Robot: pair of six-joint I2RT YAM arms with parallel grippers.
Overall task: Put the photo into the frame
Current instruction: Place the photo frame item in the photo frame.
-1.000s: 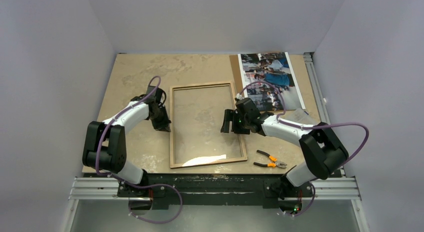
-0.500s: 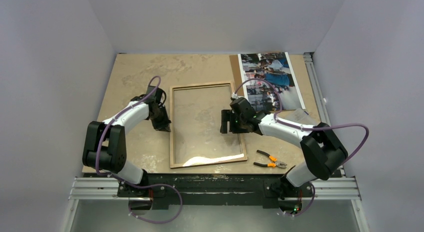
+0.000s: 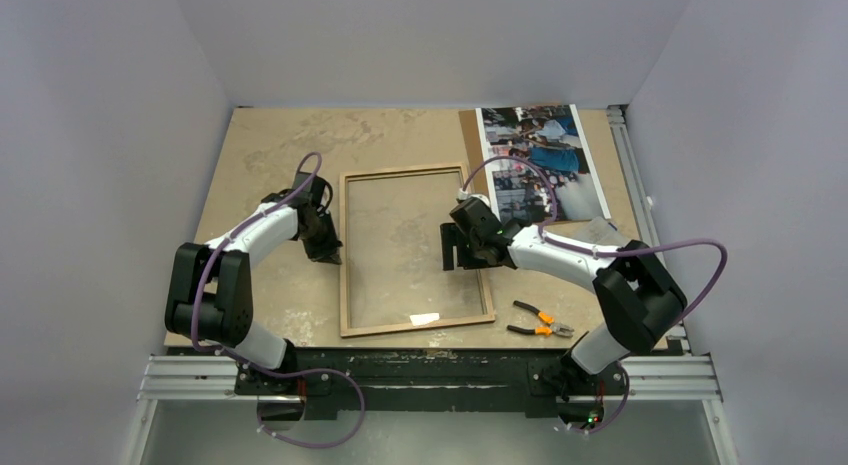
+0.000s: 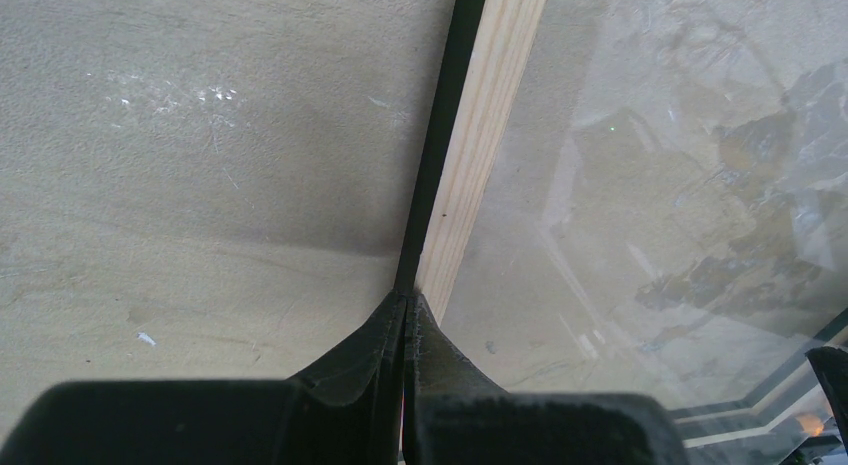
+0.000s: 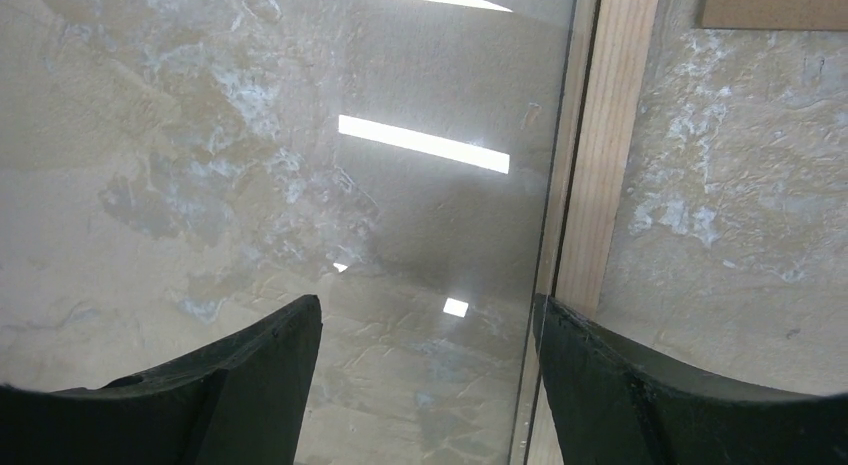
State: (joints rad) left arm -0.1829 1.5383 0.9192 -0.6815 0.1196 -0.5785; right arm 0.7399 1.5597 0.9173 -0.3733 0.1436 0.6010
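One frame (image 3: 345,255), wood-coloured back up, lies flat at the middle of the bench (image 3: 270,145), whose surface shows through the clear pane. One photo (image 3: 545,150), picture side up, sits at the far right of the bench on a brown backing board (image 3: 470,135), outside the frame. One pair of orange-handled pliers (image 3: 540,320), near right, lies just beside the frame's near right corner. Left jaws: pressed shut on nothing, tips at the outer edge of the frame's left rail. Right jaws: spread wide and empty over the right rail, one finger above the pane.
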